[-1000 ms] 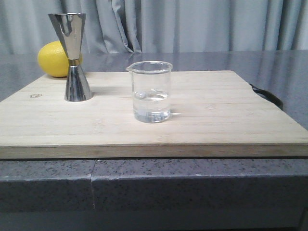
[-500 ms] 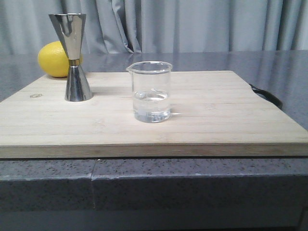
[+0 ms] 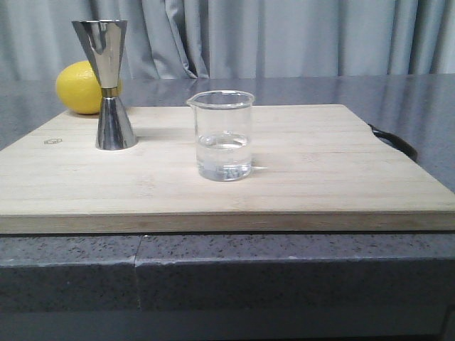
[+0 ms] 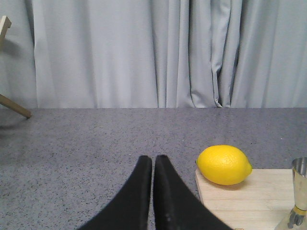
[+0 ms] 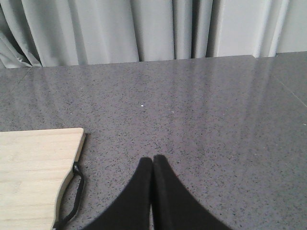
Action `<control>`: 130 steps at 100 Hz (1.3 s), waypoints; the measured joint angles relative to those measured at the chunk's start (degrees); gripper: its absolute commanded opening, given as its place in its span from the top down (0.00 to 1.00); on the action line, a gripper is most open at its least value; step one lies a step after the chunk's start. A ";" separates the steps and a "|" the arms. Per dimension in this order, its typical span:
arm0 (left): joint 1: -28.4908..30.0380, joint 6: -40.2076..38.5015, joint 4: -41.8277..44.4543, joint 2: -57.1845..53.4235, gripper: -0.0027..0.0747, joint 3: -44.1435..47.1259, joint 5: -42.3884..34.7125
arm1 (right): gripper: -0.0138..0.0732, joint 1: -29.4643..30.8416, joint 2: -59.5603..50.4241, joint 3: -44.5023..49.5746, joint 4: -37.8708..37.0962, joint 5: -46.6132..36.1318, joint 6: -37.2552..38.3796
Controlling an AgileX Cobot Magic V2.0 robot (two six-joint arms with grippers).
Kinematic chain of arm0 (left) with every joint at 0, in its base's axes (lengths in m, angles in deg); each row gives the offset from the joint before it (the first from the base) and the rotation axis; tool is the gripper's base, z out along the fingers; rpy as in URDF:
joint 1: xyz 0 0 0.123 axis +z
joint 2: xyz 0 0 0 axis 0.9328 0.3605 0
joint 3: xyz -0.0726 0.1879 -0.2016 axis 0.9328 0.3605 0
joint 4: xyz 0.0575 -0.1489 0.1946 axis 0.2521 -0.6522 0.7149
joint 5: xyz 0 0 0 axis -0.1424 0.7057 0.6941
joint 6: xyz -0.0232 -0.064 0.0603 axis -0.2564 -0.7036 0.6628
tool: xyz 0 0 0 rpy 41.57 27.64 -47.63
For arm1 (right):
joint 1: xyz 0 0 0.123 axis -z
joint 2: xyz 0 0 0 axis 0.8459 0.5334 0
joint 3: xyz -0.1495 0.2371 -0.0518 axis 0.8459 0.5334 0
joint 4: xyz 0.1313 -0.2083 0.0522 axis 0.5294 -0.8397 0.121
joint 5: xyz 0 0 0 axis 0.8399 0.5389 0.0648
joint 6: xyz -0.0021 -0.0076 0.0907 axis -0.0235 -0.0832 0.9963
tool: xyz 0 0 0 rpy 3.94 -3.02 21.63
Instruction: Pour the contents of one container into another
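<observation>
Jigger (image 4: pixel 299 194) cut off at the left wrist view's edge; lemon (image 3: pixel 79 87) partly hidden behind it in front view.

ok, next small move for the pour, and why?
Probably open the right gripper and bring it in toward the beaker. Both grippers are shut and off the board; the beaker stands ungrasped with liquid, right of the jigger.

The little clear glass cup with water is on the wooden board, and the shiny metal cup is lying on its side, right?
Not quite. The shiny steel hourglass-shaped jigger stands upright, as the front view shows. The clear glass beaker with water is indeed on the wooden board.
</observation>
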State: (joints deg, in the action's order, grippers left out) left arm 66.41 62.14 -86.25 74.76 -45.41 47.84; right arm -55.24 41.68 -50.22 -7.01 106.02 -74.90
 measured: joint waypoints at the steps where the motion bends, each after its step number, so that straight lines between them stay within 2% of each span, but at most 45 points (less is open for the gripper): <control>1: 0.00 0.00 0.00 0.00 0.99 0.00 0.00 | 0.92 0.00 0.00 0.00 0.00 0.00 0.00; 38: 0.00 0.09 0.00 0.00 0.99 0.00 0.00 | 0.92 0.00 0.00 0.00 0.00 0.00 0.00; 45: 0.00 0.09 0.00 0.00 0.99 0.00 0.00 | 0.88 0.00 0.00 0.00 0.00 0.00 0.00; 51: 0.00 0.09 0.00 0.00 0.95 0.00 0.11 | 0.78 0.00 0.00 0.00 0.00 0.00 0.00; 58: 0.00 0.09 0.16 0.00 0.82 0.00 0.11 | 0.60 0.00 0.00 0.00 0.00 -0.23 0.00; 69: 0.00 0.09 1.56 0.00 0.47 0.00 0.11 | 0.32 0.00 0.00 0.00 -0.48 -0.85 0.00; 75: 0.00 0.09 2.06 0.00 0.32 0.00 0.11 | 0.24 0.00 0.00 0.00 -0.97 -0.98 0.00; 80: 0.00 0.09 2.16 0.00 0.27 0.00 0.11 | 0.21 0.00 0.00 0.00 -1.07 -1.11 -0.10; 130: 0.00 0.09 2.21 0.00 0.36 0.00 -0.10 | 0.21 0.00 0.00 0.00 -1.18 -1.14 -0.11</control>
State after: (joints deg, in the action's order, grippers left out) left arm 66.41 62.23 -84.04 74.76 -45.41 47.73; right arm -55.24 41.68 -50.22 -8.19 104.89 -75.01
